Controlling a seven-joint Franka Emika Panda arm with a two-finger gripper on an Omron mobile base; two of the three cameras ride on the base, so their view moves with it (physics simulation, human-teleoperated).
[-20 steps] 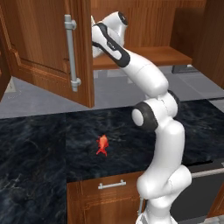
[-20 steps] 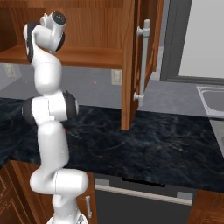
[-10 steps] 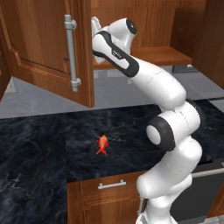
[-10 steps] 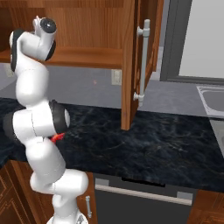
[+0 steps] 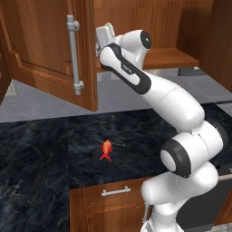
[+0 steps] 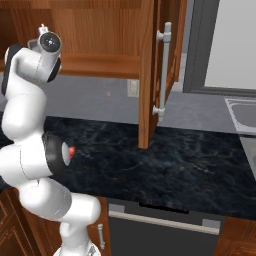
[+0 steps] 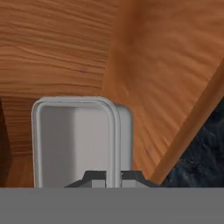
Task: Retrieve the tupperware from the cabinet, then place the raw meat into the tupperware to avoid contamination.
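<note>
The tupperware [image 7: 74, 140] is a pale grey shallow box seen from its open side in the hand view. My gripper [image 7: 113, 177] is shut on its right wall, a fingertip on each side of the rim. From the left base view the tupperware [image 5: 105, 31] and gripper [image 5: 102, 43] are held up at the open cabinet [image 5: 41, 50], beside the edge of its left door. The raw meat [image 5: 106, 150], a small orange-red lump, lies on the black counter below; a sliver of it [image 6: 73, 149] peeks out beside my arm.
Both cabinet doors [image 6: 150, 75] hang open over the counter, with long silver handles [image 5: 73, 54]. The wooden shelf [image 5: 170, 58] runs behind my arm. A sink [image 6: 245, 112] lies at the far right, a drawer front [image 5: 113, 199] under the counter edge.
My elbow has swung down and toward the cameras while the hand stayed at the cabinet opening, shifting slightly downward. The gripper stays shut on the tupperware.
</note>
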